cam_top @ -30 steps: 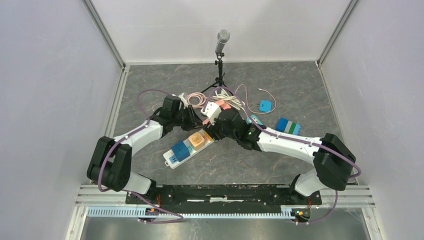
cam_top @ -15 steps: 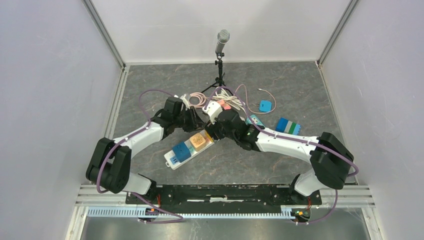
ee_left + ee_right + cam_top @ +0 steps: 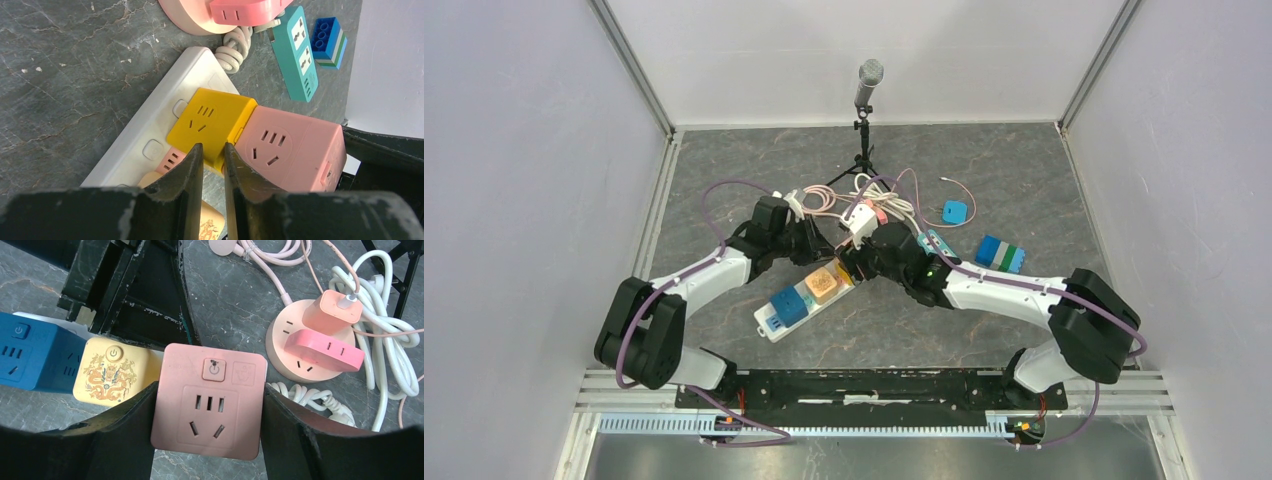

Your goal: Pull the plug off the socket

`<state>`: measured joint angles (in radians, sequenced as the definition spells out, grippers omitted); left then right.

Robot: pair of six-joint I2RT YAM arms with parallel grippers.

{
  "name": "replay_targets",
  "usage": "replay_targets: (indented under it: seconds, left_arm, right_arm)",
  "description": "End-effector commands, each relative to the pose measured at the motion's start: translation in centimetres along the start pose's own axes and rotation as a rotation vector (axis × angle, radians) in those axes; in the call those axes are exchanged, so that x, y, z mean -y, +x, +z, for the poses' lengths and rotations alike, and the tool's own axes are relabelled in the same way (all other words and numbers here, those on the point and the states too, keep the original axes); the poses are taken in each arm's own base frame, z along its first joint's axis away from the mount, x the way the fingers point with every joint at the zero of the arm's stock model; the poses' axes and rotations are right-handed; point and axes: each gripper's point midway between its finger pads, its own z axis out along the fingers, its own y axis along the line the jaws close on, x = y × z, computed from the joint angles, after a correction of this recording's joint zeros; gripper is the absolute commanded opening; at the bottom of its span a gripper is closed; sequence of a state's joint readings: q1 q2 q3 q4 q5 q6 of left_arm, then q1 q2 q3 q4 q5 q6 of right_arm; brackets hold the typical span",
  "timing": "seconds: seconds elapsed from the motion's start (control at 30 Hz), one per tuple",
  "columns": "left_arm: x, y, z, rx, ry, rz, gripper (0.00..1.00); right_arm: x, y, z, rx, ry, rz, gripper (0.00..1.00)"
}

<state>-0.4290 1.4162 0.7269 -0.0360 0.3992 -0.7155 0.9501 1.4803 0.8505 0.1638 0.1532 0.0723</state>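
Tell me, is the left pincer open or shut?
Shut: the left pincer shows only a thin gap, over the yellow plastic cube socket.

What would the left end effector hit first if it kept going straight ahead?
Most likely the yellow cube, beside the pink cube: the left end effector is right at its edge, though depth is unclear.

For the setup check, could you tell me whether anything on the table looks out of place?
The white cords and pink cable lie in a loose tangle beside the round pink socket; nothing looks damaged.
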Motion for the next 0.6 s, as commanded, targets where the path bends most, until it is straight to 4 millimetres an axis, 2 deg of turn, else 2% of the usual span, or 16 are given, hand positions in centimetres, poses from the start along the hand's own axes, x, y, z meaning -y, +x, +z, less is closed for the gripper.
replay_targets:
  seconds: [0.0, 0.2, 0.33, 0.47, 0.57]
  left_arm:
    - [-5.8, 6.4, -0.4, -0.191, -0.202, -0.027, 0.25]
    - [-6.5, 6.8, -0.5, -0.202, -0.231, -0.019, 0.25]
    - [-6.7, 7.0, -0.4, -0.211, -0.237, -0.022, 0.25]
    - [-6.4, 7.1, -0.3, -0.223, -0.223, -0.026, 0.24]
    - [-6.2, 7.1, -0.3, -0.225, -0.213, -0.026, 0.24]
  right_arm:
    - [-0.7, -5.7, -0.7, 0.172, -0.064, 0.028, 0.00]
    - [1.4, -4.2, -0.5, 0.105, 0.048, -0.201, 0.00]
    - [1.5, -3.5, -0.9, 0.129, 0.030, -0.327, 0.00]
    - [0.9, -4.0, -1.2, 0.174, -0.005, -0.302, 0.00]
    - [1.0, -4.3, -1.0, 0.172, -0.013, -0.221, 0.00]
